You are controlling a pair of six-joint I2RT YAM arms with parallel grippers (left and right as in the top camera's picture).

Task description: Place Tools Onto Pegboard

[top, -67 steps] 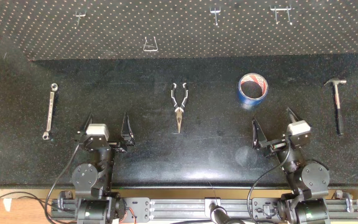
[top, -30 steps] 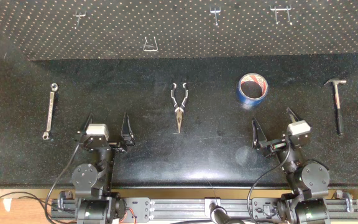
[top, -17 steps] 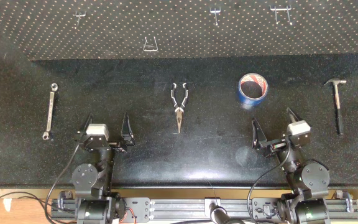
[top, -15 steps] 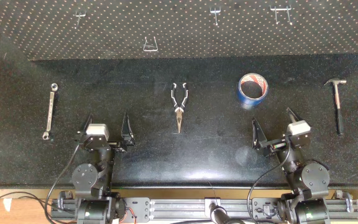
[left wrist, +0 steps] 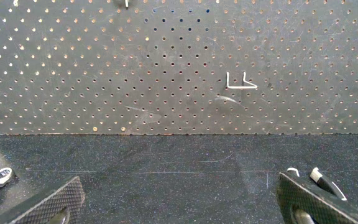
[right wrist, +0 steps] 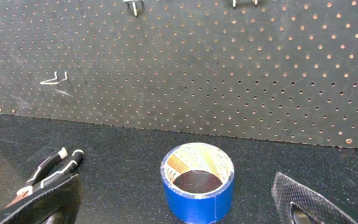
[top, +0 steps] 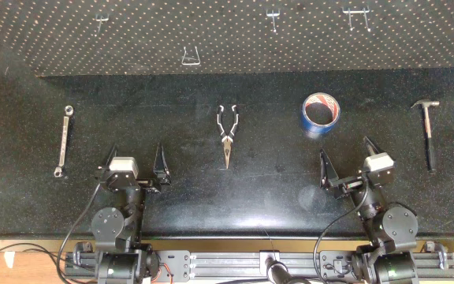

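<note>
Nearest, the left gripper (top: 136, 150) and right gripper (top: 344, 148) sit by their bases, jaws spread wide and holding nothing. Beyond them, four tools lie well apart on the matte black table (top: 211, 189): wrench (top: 63, 140), pliers (top: 227, 131), tape (top: 321, 113) and hammer (top: 427, 134). Farthest, the pegboard (top: 211, 31) carries only bare hooks (top: 190, 57). Judgement: nothing is hung yet and all four placements remain.
</note>
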